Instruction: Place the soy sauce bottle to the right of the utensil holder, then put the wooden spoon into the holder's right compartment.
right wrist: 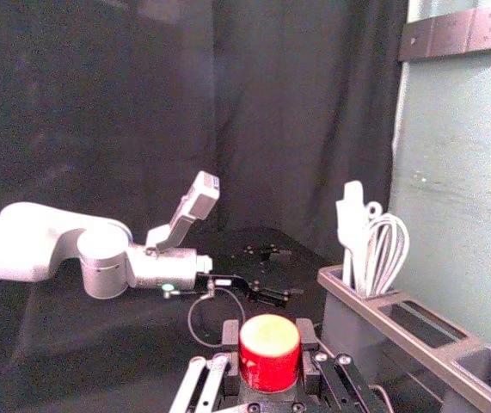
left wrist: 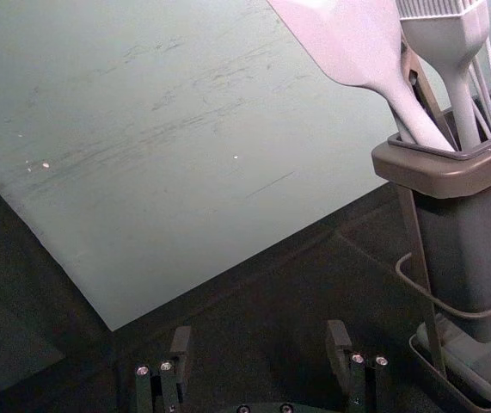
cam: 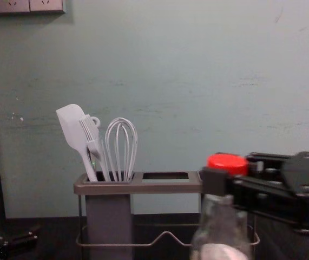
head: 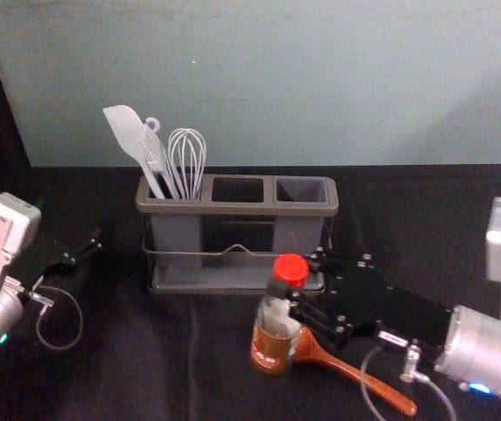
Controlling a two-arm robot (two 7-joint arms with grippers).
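Fingers (cam: pixel 215 182) of right gripper (right wrist: pixel 269 348) closed round neck of bottle (head: pixel 272 340), before holder (head: pixel 237 209), by spoon (head: pixel 355 373). Advised: keep upright, clear spoon going right, lower before release. Left gripper (left wrist: pixel 259 348) parked left, wide.

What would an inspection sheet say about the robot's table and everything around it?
Surface: black cloth-covered table, lightly creased.
Job's things: clear soy sauce bottle with round red cap, in front of the grey plastic utensil holder; long orange-brown wooden spoon lying outside it.
Clutter: white spatula, brush and wire whisk, all in the holder's left compartment.
Grippers: right closed on the bottle's neck; left open, left of the holder.
Cables: thin grey loops near left wrist and right wrist.
Surroundings: pale green wall, black curtain, socket panel.
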